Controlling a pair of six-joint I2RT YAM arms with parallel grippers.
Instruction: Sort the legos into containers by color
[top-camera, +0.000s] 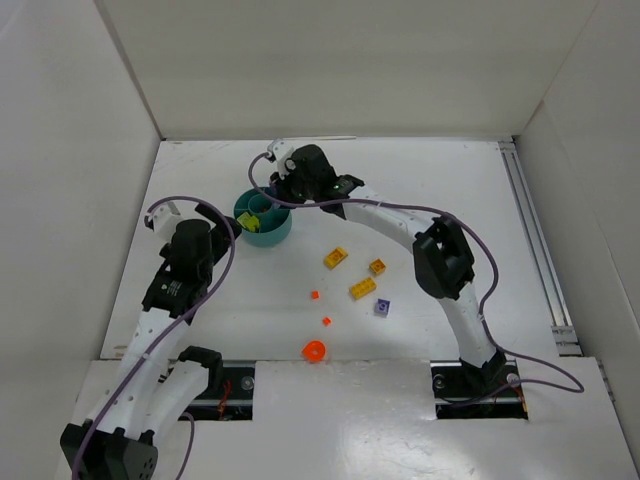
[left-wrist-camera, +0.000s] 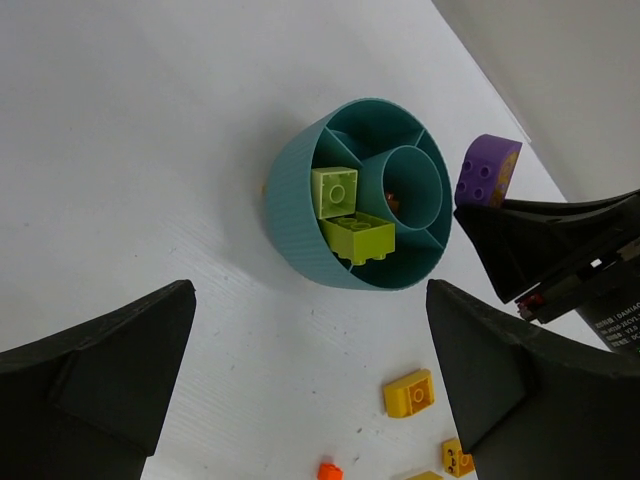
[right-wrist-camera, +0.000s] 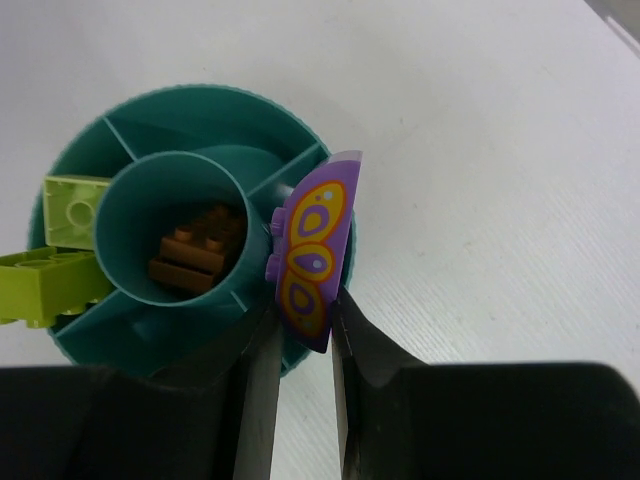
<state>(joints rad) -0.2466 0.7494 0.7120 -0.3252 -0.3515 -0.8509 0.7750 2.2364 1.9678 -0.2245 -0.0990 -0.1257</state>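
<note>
The round teal dish (top-camera: 284, 230) stands at the middle left of the table. My right gripper (right-wrist-camera: 300, 320) is shut on a purple brick (right-wrist-camera: 315, 250) with a yellow-orange print and holds it over the dish's rim (right-wrist-camera: 200, 100), beside the central cup. The held brick also shows in the left wrist view (left-wrist-camera: 487, 170). A brown brick (right-wrist-camera: 200, 250) lies in the central cup. Two lime green bricks (left-wrist-camera: 335, 190) (left-wrist-camera: 358, 238) lie in one outer compartment. My left gripper (left-wrist-camera: 310, 290) is open and empty, just left of and near the dish (left-wrist-camera: 295, 210).
Loose on the table right of the dish lie three orange-yellow bricks (top-camera: 336, 257) (top-camera: 377, 266) (top-camera: 362, 288), a small purple brick (top-camera: 382, 306), two orange-red bits (top-camera: 314, 295) (top-camera: 326, 320) and an orange ring (top-camera: 315, 351). White walls enclose the table.
</note>
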